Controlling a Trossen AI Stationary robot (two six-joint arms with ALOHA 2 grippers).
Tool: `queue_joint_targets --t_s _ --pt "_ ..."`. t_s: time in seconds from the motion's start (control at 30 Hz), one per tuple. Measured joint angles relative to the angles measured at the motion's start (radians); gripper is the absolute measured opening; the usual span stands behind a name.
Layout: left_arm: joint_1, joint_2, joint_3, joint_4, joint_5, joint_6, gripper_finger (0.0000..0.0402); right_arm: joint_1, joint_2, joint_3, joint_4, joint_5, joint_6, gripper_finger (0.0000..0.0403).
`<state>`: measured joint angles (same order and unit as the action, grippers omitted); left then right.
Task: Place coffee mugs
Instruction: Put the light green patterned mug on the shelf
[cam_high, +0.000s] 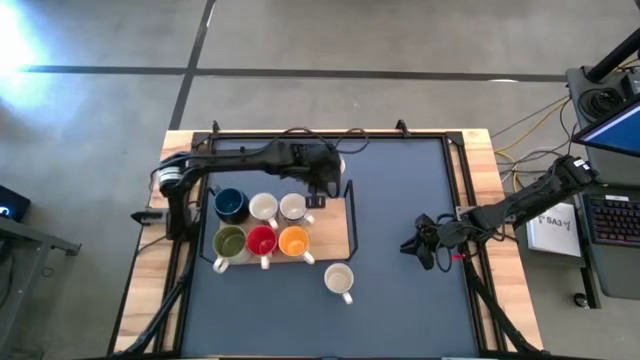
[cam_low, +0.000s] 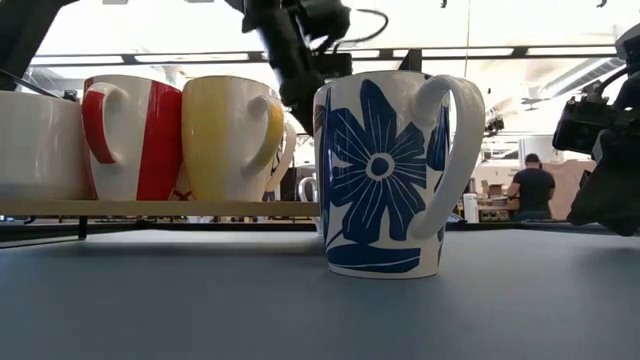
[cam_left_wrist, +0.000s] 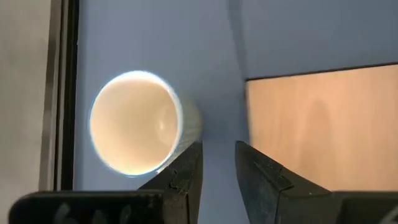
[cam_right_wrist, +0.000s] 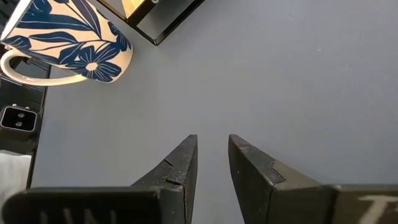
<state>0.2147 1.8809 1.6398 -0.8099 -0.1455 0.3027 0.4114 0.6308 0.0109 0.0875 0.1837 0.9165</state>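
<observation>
A white mug (cam_left_wrist: 134, 121) is being approached by the left gripper (cam_left_wrist: 217, 168), fingers slightly parted, nothing gripped.

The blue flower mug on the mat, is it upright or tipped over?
Upright: the blue flower mug stands on its base, handle at its side.
</observation>
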Motion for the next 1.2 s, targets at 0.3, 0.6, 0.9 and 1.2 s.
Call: queue_joint_targets --t_s 0.3,0.6,0.9,1.2 --pt "0.081 0.014 0.000 0.040 0.099 0.003 0.0119 0.000 0.000 0.000 0.000 0.000 0.000 0.0073" --pt "0.088 0.020 -0.002 0.066 0.119 0.060 0.0190 0.000 0.000 0.000 0.000 0.000 0.000 0.0082" --pt "0.096 0.103 -0.001 0.065 0.101 0.044 0.0177 0.000 0.000 -0.001 -0.001 0.000 0.000 0.0072" --pt "0.104 0.121 0.000 0.088 0.051 -0.008 0.0132 0.000 0.000 -0.001 -0.001 0.000 0.000 0.0076"
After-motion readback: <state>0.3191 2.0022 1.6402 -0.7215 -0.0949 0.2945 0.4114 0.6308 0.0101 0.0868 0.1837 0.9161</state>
